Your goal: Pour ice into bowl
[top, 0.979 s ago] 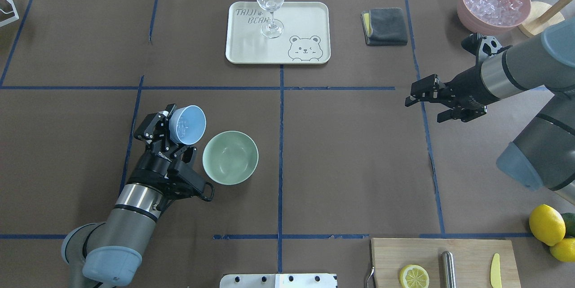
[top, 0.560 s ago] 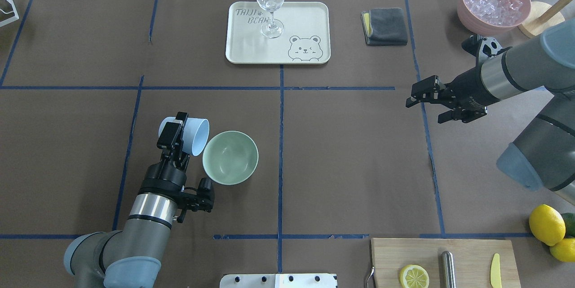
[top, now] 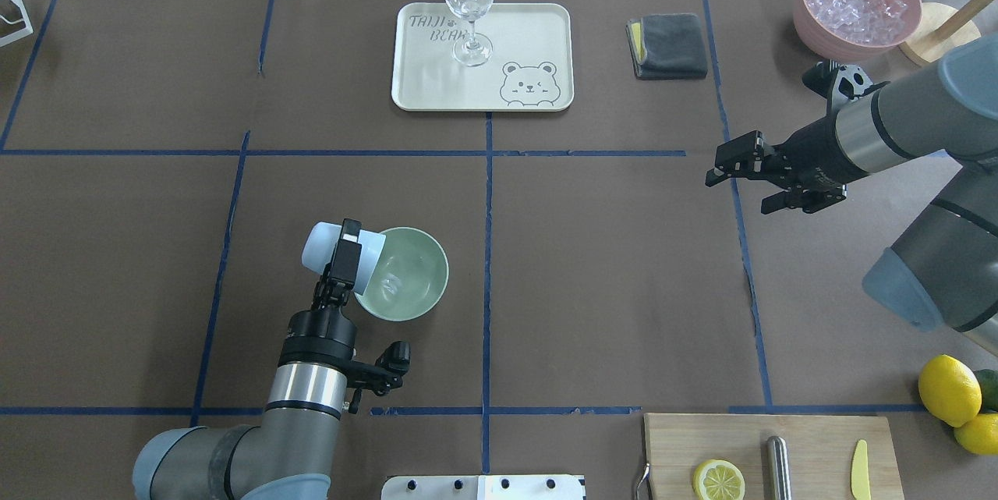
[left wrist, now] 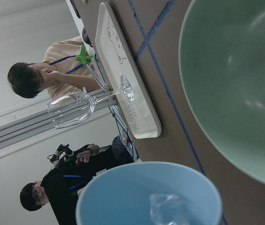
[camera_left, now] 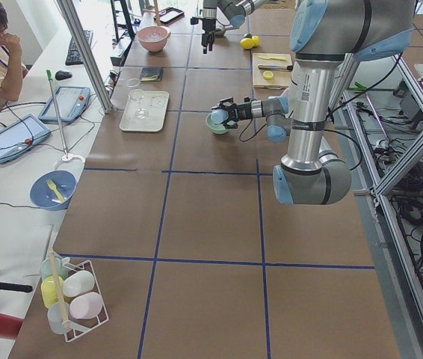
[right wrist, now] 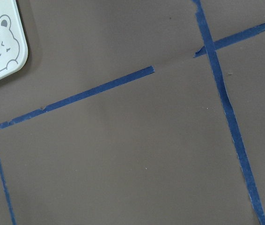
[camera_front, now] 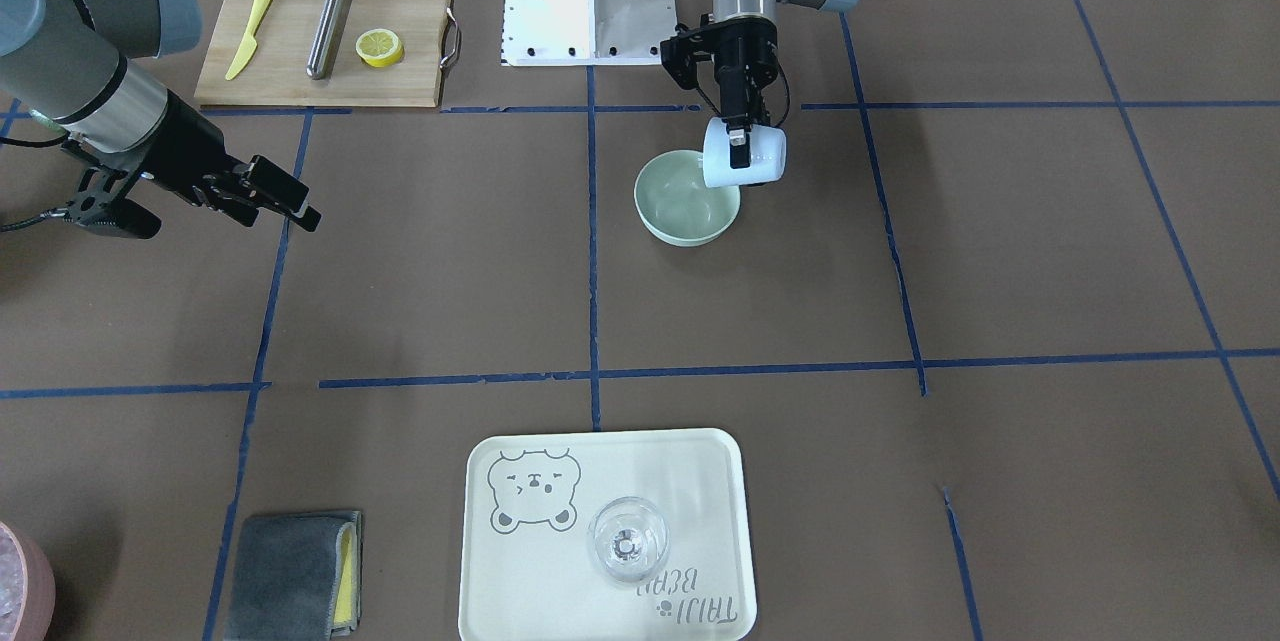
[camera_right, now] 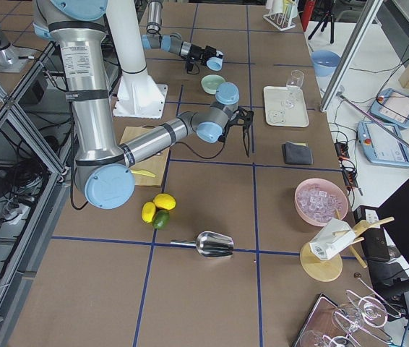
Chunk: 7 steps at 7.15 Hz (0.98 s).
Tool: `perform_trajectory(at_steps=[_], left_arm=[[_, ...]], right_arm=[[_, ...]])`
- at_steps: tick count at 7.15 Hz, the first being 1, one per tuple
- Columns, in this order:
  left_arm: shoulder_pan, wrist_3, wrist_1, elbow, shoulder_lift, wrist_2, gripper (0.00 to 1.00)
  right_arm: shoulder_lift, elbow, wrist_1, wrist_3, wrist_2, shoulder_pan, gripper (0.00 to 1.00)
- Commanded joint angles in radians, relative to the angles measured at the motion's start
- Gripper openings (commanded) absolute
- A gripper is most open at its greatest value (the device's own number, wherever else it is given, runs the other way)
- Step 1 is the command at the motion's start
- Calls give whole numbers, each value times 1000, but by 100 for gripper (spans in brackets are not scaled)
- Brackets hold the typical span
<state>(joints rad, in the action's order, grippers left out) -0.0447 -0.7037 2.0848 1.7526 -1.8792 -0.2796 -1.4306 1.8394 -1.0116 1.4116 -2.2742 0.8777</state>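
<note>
My left gripper (top: 344,248) is shut on a pale blue cup (top: 323,246) and holds it tipped on its side, mouth over the near-left rim of the mint-green bowl (top: 417,266). Clear ice (top: 396,281) lies in the bowl. The left wrist view shows one ice cube (left wrist: 167,210) still inside the cup (left wrist: 123,192), with the bowl (left wrist: 235,79) beyond. In the front-facing view the cup (camera_front: 748,159) overlaps the bowl (camera_front: 680,216). My right gripper (top: 741,179) is open and empty, hovering far to the right.
A cream tray (top: 538,40) with a wine glass (top: 468,1) stands at the back centre. A grey cloth (top: 669,44) and a pink container of ice (top: 815,20) are back right. A cutting board (top: 819,445) and lemons (top: 947,389) are front right.
My left gripper has swung right and rolled the cup from mouth-up to tipped over the bowl's rim. Ice now shows in the bowl. The right arm has barely moved.
</note>
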Motion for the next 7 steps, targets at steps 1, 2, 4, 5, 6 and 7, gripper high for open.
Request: perform_trajectory(at_steps=[1,2,4,5,6,7], left_arm=[[19,0,-57,-16,-5,25,0],[22,0,-57,-16,-5,25,0],[22,6,-57,5,-6,25,0],[19,12,-51,25,-6,25,0],[8,56,-46,27,-1,23,0],[-9,113,-48,27,6,11,0]], right_arm=[[-4,0,-1,0,-1,0,100],[-2,1,1,0,-1,0,100],[4,4,1,0,1,0,100],[7,7,1,0,-1,3,100],[10,9,1,0,-1,6,100],[10,12,2,0,-1,9,100]])
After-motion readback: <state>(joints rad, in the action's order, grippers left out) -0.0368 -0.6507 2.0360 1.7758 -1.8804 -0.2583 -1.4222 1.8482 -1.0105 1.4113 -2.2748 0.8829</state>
